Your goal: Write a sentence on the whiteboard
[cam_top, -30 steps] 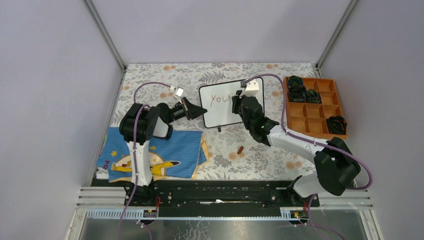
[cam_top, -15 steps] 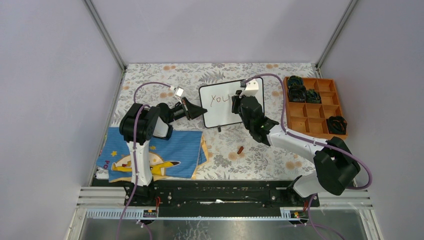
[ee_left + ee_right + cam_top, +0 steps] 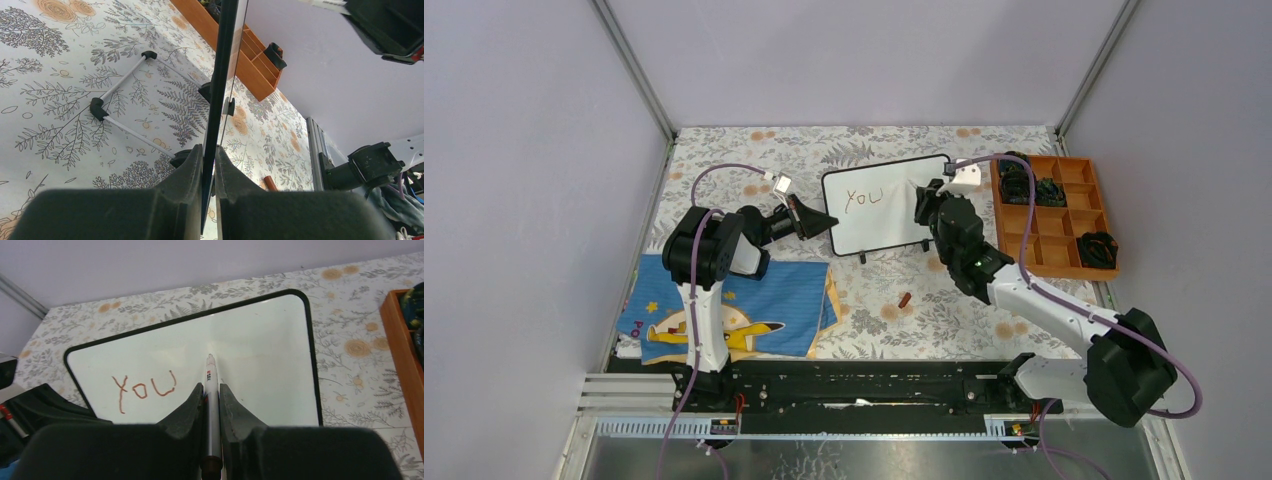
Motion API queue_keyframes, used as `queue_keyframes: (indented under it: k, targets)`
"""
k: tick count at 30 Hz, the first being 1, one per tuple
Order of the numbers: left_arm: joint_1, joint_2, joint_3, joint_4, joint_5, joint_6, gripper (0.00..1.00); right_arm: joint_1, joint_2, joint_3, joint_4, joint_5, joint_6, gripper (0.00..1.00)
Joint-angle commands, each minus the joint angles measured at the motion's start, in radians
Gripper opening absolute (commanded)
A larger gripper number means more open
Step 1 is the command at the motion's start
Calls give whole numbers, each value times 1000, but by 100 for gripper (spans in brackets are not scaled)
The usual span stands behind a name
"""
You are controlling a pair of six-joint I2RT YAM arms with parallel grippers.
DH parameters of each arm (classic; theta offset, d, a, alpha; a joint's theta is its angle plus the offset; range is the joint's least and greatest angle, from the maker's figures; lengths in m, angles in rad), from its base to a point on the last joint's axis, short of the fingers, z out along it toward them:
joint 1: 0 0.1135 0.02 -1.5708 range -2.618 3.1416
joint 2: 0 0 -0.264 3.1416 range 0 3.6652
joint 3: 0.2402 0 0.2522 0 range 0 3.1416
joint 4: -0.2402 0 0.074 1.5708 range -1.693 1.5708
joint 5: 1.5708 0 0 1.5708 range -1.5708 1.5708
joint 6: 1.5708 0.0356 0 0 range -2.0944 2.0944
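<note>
My left gripper (image 3: pixel 208 165) clamps the 9 o'clock edge of the mid-table whiteboard (image 3: pixel 894 222), whose sentence (image 3: pixel 145 388) reads only "You"; at that word's 3 o'clock, my right gripper (image 3: pixel 211 389) pinches a marker (image 3: pixel 210 371), tip perhaps touching the board.

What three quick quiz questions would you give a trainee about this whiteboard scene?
1. True or false: the writing on the whiteboard is the full sentence "You Can do this".
2. What is the right hand holding? A) a marker B) a cloth C) nothing
3. Fill in: the left hand is clamped on the whiteboard's ____.

Key: 1. False, only "YOU" is written. 2. A. 3. edge.
</note>
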State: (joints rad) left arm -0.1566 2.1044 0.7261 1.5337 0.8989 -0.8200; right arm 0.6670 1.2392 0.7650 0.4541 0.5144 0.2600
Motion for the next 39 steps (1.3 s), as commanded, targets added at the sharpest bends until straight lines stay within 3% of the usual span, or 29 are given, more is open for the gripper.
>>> queue_keyframes:
  k: [1,39]
  targets:
    - [1,-11,-17,39,3,22,0,-26,4,-12,40,19,33,0]
    - [-1,-7,-20,33,5,34,0,-27,172,108,99,-36,16,0]
